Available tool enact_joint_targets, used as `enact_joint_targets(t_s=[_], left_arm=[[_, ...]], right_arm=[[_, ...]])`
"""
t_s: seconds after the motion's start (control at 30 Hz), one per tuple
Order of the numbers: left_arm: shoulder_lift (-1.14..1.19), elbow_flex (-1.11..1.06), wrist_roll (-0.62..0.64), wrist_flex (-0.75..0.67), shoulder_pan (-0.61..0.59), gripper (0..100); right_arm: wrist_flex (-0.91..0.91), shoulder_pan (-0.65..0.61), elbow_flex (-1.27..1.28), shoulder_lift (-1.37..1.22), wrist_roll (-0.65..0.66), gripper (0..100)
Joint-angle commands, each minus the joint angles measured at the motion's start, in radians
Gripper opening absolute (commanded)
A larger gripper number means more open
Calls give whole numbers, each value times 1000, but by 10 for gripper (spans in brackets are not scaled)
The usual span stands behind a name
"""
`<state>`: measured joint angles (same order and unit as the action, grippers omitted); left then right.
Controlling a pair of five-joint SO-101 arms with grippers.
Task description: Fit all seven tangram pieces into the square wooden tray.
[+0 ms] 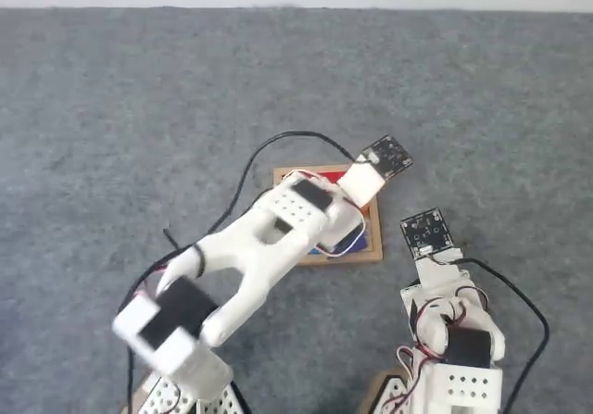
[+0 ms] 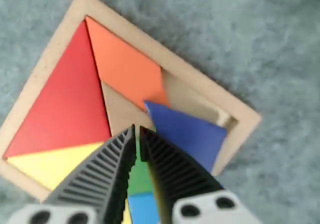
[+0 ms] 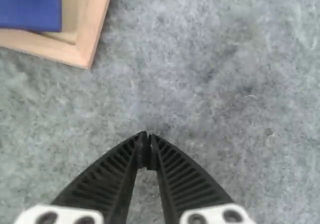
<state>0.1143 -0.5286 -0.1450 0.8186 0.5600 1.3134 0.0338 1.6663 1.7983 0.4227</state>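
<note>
Left wrist view: blue piece (image 2: pixel 190 131) lies just beside left tool (image 2: pixel 137 130).

No legible text, labels, numbers or signs in any view. The small black circuit boards (image 1: pixel 387 157) (image 1: pixel 427 232) on the arms are too small to make out any print on them.

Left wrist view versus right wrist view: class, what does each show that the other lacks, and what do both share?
Left wrist view adds the red triangle, orange piece, yellow triangle, a green piece and the left pincer, shut above the tray. Right wrist view adds the right pincer, shut over bare carpet. Both share the blue piece, the tray's rim and the carpet.
</note>
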Motion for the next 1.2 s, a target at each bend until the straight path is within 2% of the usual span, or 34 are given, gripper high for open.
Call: enact_joint_targets(t_s=[0.0,0.23,0.4,0.8,0.93,1.17], left_arm=[[-216,-130,-8,-32,5,12],[-318,-280,-69,-34,18,24],[-319,-285,-71,-31,37,137],[-341,-260,-64,15,31,133],[-427,-251,-51,72,31,123],[-549,-328,-28,69,64,107]], right_arm=[[2,-4,17,15,8,8],[2,-4,17,15,8,8],[2,-4,17,15,8,8],[2,-4,17,15,8,8],[2,-4,17,15,8,8],[2,-4,17,15,8,8]])
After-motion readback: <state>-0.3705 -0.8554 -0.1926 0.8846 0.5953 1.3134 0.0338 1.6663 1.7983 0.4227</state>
